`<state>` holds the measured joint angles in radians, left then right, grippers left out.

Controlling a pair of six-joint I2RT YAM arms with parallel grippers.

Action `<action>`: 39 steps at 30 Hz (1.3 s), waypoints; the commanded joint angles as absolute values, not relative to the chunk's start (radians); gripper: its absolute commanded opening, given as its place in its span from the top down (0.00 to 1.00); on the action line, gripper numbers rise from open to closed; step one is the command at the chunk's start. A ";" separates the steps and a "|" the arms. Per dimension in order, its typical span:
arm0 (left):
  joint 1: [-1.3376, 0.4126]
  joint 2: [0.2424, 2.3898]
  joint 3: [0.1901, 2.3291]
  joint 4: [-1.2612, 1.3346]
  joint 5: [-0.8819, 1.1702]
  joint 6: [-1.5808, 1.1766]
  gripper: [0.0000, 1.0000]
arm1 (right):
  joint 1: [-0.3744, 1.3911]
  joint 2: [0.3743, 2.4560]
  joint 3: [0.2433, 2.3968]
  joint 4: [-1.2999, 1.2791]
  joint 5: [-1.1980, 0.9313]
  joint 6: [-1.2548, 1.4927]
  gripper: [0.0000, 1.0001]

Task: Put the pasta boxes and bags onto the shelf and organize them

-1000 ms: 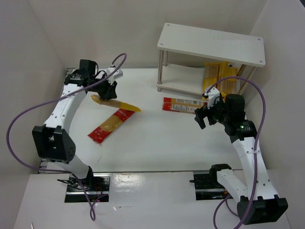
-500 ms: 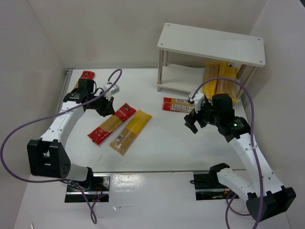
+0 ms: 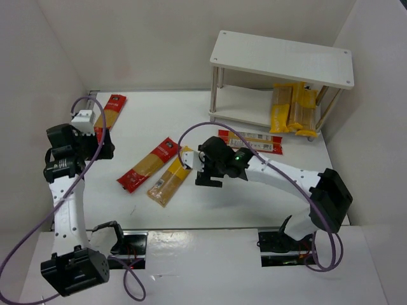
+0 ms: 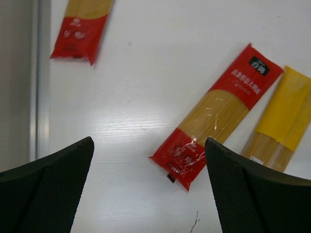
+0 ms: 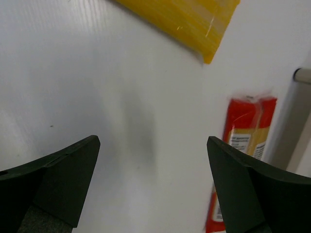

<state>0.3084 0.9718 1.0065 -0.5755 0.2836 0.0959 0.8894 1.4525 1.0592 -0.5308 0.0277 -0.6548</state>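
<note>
While a cluster of yellow spaghetti packs [image 3: 291, 109] lies at the right end of the lower tier of the white shelf [image 3: 280, 57], four more packs rest on the counter [image 3: 191, 114]: a red labelled pack [image 3: 251, 141] just in front of the shelf, a red-ended pack [image 3: 148, 165] and an all-yellow pack [image 3: 170, 181] slanted side by side near the middle, and a second red-ended pack [image 3: 112, 109] by the left wall. The right hand [image 5: 153, 141] hovers over bare counter between the all-yellow pack and the red labelled one, fingers spread wide, nothing between them; its arm stretches leftward from a raised elbow at the right edge. The left hand [image 4: 148, 143] hangs near the left wall beside the second red-ended pack, equally wide apart and holding nothing, its arm standing up from the base
</note>
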 commanded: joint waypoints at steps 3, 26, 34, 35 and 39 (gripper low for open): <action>0.449 0.885 0.956 -0.545 0.304 0.084 0.00 | 0.899 1.576 1.248 -0.419 0.022 -0.856 0.01; 0.554 0.853 0.908 -0.545 0.408 0.207 0.00 | 0.899 1.963 1.575 -0.661 -0.403 -1.265 0.01; 0.554 0.853 0.908 -0.545 0.428 0.225 0.00 | 0.868 2.069 1.673 -0.792 -0.523 -1.423 0.01; 0.554 0.853 0.908 -0.545 0.428 0.225 0.00 | 0.859 2.083 1.674 -0.792 -0.523 -1.433 0.01; 0.554 0.862 0.908 -0.545 0.439 0.225 0.00 | 0.848 2.108 1.686 -0.792 -0.546 -1.469 0.01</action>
